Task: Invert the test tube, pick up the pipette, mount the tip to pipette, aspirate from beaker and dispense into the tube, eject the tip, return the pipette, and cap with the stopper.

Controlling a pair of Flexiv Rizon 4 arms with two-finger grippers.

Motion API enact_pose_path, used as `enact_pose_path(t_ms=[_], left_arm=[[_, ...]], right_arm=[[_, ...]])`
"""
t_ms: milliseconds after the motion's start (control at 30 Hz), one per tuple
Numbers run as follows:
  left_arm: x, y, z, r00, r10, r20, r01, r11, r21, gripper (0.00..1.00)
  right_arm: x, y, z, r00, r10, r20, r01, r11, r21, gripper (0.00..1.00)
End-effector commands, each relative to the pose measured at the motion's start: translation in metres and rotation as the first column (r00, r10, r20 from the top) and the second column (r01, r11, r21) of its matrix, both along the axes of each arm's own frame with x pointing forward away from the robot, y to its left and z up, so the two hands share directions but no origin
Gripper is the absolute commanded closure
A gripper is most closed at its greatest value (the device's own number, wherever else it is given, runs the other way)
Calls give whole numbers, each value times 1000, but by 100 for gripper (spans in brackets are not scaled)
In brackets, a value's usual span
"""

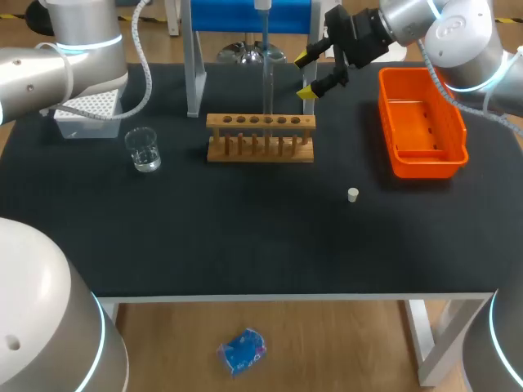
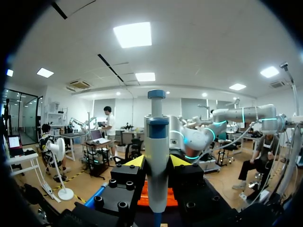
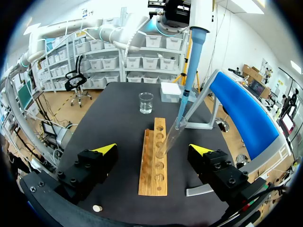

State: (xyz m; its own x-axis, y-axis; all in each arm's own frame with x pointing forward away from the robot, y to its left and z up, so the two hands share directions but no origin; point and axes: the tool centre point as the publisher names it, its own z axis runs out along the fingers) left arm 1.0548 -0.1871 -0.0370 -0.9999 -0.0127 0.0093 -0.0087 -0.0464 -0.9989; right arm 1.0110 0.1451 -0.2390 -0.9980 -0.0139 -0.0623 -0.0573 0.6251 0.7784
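- The black bench (image 1: 245, 237) holds all the things
- The blue stand (image 1: 245, 16) is at the back, and I think the pipette goes back there at the end
- The orange tray (image 1: 421, 114) sits on the right side with nothing in it that I can see
- The wooden rack (image 1: 260, 122) is in the middle of the bench
- The left claw (image 2: 156, 161) is clenched on the pipette (image 2: 156, 137) and holds it straight up over the rack
- The right claw (image 1: 306, 75) is released, holds nothing, and hangs just behind the rack
- The tip box (image 1: 86, 110) is at the back left, and the beaker (image 1: 144, 150) is just in front of it
- The test tube (image 3: 171, 139) stands in the rack with its mouth up, and the thin blue end of the pipette reaches that mouth
- The small white stopper (image 1: 353, 194) lies alone on the bench, in front of the tray
- It looks like the tube is turned, the pipette picked up and the tip put on
- The step now looks like squirting into the tube, but I cannot see any liquid move
- Left to do: drop the tip, put the pipette back, push the stopper in
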Motion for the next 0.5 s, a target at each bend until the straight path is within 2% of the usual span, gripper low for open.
enact_pose_path(t_ms=[33, 500], left_arm=[[-4, 2, 0, 1000, 8, -4, -8, 1000, 5, 100], [-19, 0, -1, 1000, 5, -23, -5, 1000, 7, 100]], right_arm=[[1, 0, 0, 1000, 1, 0, -1, 1000, -1, 0], [1, 0, 0, 1000, 1, 0, -1, 1000, -1, 0]])
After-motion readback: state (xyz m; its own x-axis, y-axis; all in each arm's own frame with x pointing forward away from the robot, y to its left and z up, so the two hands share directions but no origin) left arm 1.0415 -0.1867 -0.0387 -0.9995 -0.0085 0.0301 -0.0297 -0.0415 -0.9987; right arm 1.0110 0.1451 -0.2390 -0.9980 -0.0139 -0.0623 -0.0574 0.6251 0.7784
